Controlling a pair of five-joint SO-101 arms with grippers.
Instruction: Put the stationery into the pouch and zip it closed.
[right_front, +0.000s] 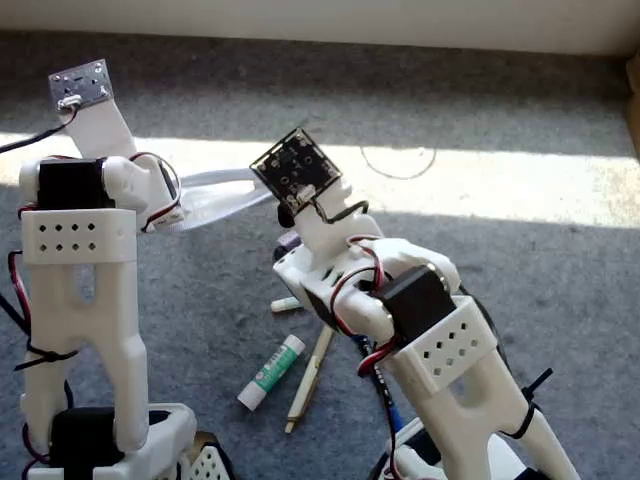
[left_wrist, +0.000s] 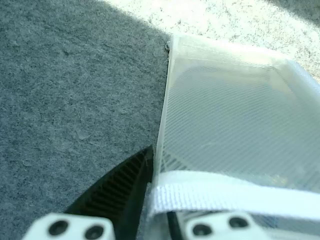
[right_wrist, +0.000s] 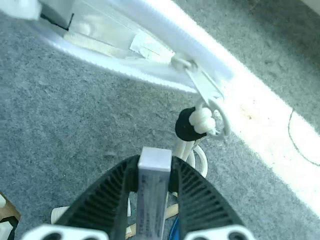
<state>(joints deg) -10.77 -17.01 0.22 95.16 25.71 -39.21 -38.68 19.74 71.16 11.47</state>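
The clear mesh pouch hangs by its white zipper band, with my left gripper shut on that edge; in the high view the pouch juts out from the left gripper. My right gripper is shut on a flat grey stick and sits just short of the pouch's open mouth. The zipper pull and its knotted cord dangle between them. On the carpet lie a glue stick, a tan pencil and a small white piece.
Grey carpet with a sunlit strip across the back. A thin loop of thread lies in the sunlight. Both arm bases stand at the near edge, with the loose stationery between them.
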